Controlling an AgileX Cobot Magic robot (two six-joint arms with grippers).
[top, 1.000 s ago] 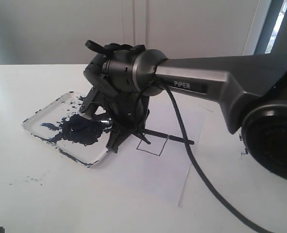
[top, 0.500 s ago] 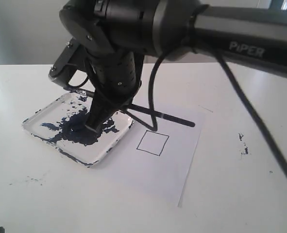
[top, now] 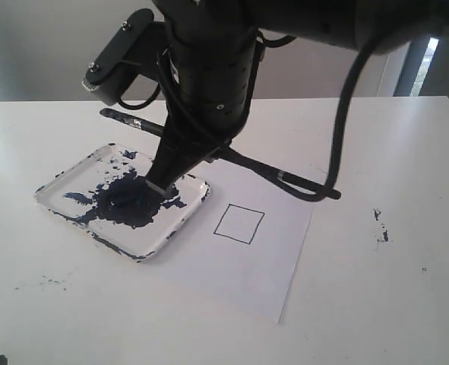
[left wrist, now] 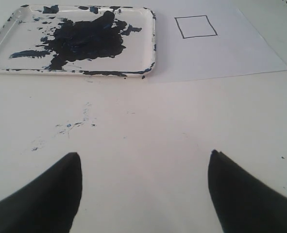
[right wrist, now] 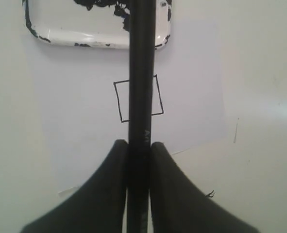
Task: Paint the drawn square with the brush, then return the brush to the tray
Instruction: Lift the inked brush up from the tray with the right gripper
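My right gripper (right wrist: 139,143) is clamped on the brush (right wrist: 141,58) partway along its shaft, and the brush is held clear of the table. Just ahead of the fingers, under the shaft, lies the drawn square (right wrist: 121,99), its inside white. Beyond it is the tray (right wrist: 99,43), and the shaft runs on over its rim and out of my wrist view.

My worry is the working end. In the exterior view the silver-banded end juts out ahead of the fingers, towards the tray, where my wrist camera cannot see it. To bring that tip down I will have to swing the brush round blind. A wet tip could drip or drag outside the outline, or brush the arm's cable (top: 346,106) hanging close by. With such a narrow hold, the shaft could also pivot in the jaws once the tip presses.

There is bare paper sheet (right wrist: 192,97) on every side of the square. The tray rim is the one raised edge, at the sheet's far border. My left gripper (left wrist: 144,153) hangs empty with its fingers apart, well short of both.
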